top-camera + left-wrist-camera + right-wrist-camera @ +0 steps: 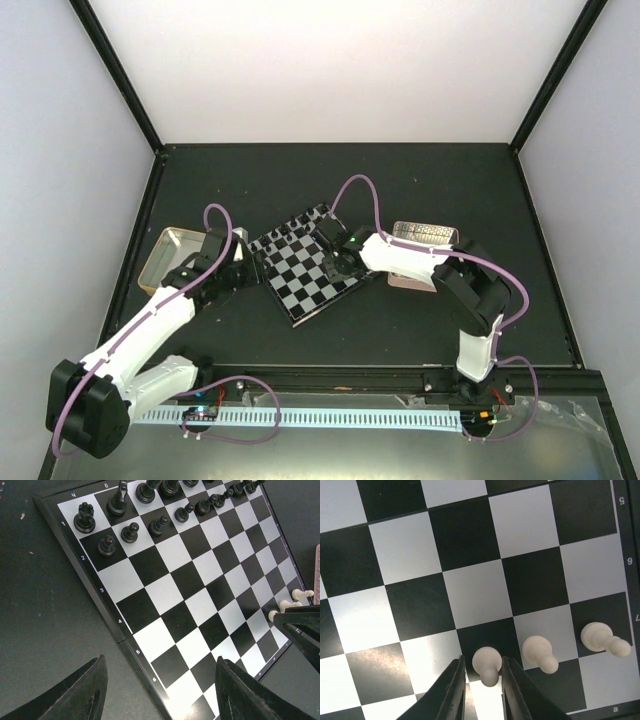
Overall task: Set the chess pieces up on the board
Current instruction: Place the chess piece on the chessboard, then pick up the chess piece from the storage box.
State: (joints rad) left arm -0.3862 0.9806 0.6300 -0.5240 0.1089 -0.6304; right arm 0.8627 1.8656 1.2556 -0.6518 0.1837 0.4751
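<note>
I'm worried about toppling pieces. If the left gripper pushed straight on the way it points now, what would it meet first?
The left gripper would probably meet bare squares of the board just past its near rim. No chessman stands in that line; the black pieces sit farther off, though depth is unclear.

board: black and pale squares, thin dark rim, flat, turned askew | black pieces: upright, two rows along one edge | white pawns: three on adjoining squares near opposite edge
</note>
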